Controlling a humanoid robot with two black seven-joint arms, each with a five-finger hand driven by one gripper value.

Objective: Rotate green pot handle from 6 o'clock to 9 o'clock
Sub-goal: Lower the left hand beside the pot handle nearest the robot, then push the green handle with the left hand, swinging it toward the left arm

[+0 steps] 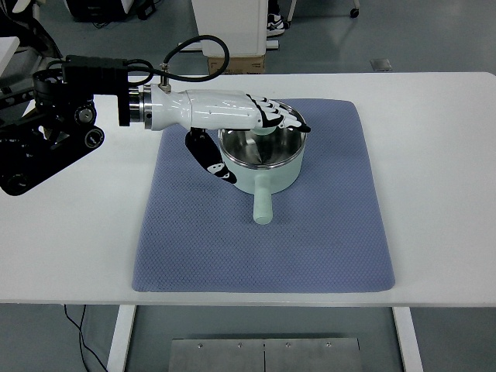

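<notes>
On the white table (434, 186) lies a blue-grey textured mat (325, 232), covering most of the central work area and reaching close to the near table edge. Beyond the far edge, grey floor is visible with a white cabinet base (232, 27) and a cardboard box (236, 63).

The left arm enters from the picture's left edge as a black jointed assembly, continues through a metal wrist collar and ends in the white left hand (232, 116) with black fingertip pads. A black cable (203, 58) loops above the wrist.

The green pot (261, 159) stands upright on the far-central part of the mat. Its body is pale green and its interior is bright metal. The pot handle (263, 204) projects from the near wall straight toward the camera side, at the 6 o'clock position, and rests free of any contact.

The left hand is extended across the far rim of the pot, fingers stretched out and lying over the rim toward its right side. The thumb (208, 157) reaches down along the left outer wall. The hand is released, with no closed grasp on the pot
</notes>
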